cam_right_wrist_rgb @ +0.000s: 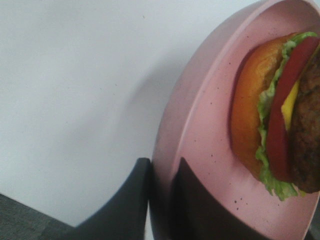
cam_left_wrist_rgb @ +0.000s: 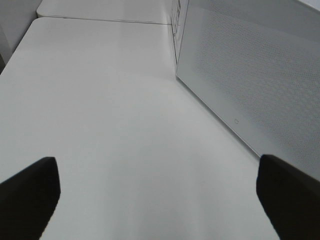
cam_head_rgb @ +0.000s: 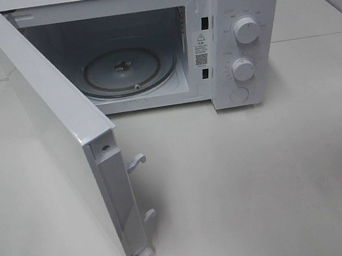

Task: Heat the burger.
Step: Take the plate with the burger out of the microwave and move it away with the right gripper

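The microwave stands with its door swung wide. The right gripper pinches the rim of the pink plate carrying the burger; the left gripper is spread, holding nothing.

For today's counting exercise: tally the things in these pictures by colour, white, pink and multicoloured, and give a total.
White: 2, the microwave and the table
Pink: 1, the plate
Multicoloured: 1, the burger
Total: 4
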Controlling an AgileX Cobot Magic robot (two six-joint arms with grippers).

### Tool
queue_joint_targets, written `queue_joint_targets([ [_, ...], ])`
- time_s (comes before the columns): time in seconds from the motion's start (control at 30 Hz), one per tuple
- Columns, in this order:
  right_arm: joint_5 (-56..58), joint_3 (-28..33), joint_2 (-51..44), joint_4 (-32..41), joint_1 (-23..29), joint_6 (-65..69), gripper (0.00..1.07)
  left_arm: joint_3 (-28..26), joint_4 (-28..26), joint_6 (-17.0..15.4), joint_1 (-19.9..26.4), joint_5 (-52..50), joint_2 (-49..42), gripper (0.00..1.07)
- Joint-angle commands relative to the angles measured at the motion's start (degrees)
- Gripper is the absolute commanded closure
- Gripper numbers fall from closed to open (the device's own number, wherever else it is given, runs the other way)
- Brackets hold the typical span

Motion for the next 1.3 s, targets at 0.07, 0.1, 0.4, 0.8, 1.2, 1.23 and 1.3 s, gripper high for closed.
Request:
queue_joint_targets([
  [0.07, 0.97, -0.69, 2.23, -5.39, -0.11, 6.25, 1.05, -0.06, 0.11, 0.11, 0.11, 0.06, -0.69, 0.07],
  [0.1, 1.15, -0.69, 2.92, -5.39, -0.11, 6.99, 1.05, -0.06, 0.11, 0.11, 0.11, 0.06, -0.69, 0.07],
  [0.4, 4.18, -0.69, 9.97, -5.39, -0.11, 17.59, 1.05, -0.06, 0.11, 0.11, 0.11, 0.06, -0.69, 0.07],
  [0.8, 3.21, -2.64, 22.8, -9.28, -0.29, 38.16, 1.04, -0.06, 0.11, 0.11, 0.11, 0.06, -0.69, 0.07],
  [1.2, 2.46, -6.07, 33.8, -13.35, -0.4, 45.49, 1.04, -0.06, 0.11, 0.11, 0.11, 0.06, -0.69, 0.07],
  [1.23, 0.11, -6.07, 35.52, -13.46, -1.89, 46.7, 1.04, -0.06, 0.11, 0.11, 0.11, 0.06, -0.69, 0.07],
  [1.3, -1.66, -6.07, 36.96, -13.58, -3.55, 47.5, 1.04, -0.06, 0.11, 0.11, 0.11, 0.06, -0.69, 0.07],
])
